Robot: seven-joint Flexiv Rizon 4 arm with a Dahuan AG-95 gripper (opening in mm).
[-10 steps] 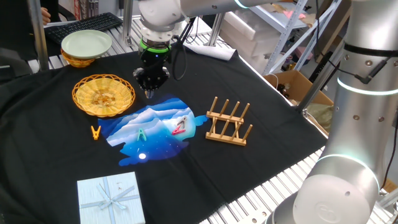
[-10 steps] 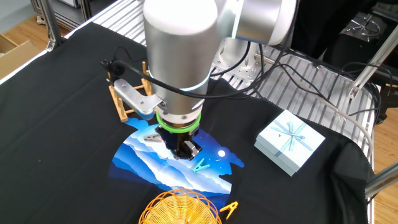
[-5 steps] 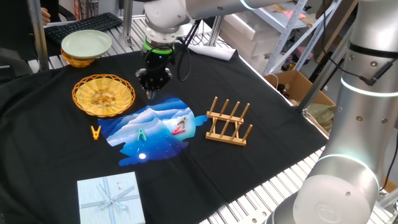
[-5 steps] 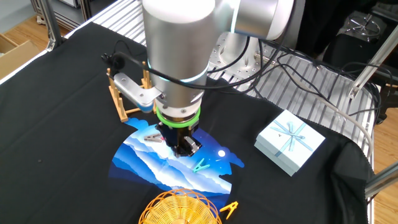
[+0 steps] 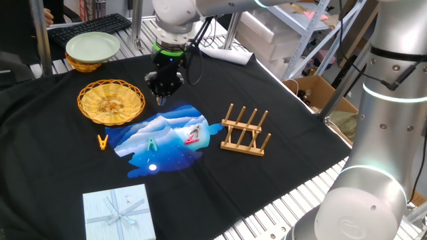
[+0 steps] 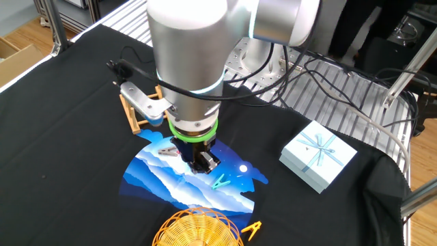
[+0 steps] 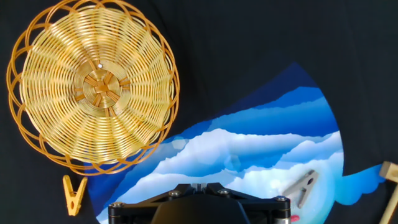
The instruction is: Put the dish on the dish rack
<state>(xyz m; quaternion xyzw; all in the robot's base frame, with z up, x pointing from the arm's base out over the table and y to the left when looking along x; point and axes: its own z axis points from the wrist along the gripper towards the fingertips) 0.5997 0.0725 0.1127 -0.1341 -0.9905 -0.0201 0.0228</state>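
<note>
The pincer [image 5: 161, 99] hangs above the worktop [image 5: 280, 113] with nothing in it; its fingers look drawn close together in both fixed views, though the tips are too small to be sure, and the hand view shows only the black body at the bottom edge, so how wide it stands cannot be told. Directly below it lies the upper edge of a blue mountain-print mat [image 5: 163, 138] that carries a few clothespins. Just beside that, toward the arm's far side, the dish [image 5: 111, 101] rests flat on the black cloth, untouched; the hand view shows it as a round golden woven plate [image 7: 93, 84] in the upper left, its rim near the mat's corner, with a yellow clothespin [image 7: 74, 194] close by. The dish rack [image 5: 245, 131] stands upright on the other side of the mat, well apart from the dish. A pale green plate [image 5: 93, 47] and a gift box [image 5: 119, 212] lie further out. By my reading the reach-for-the-dish step is in hand. The next move would need a sideways shift over the dish's rim, fingers spread enough to straddle the thin woven edge, then a descent to pinch it.
</note>
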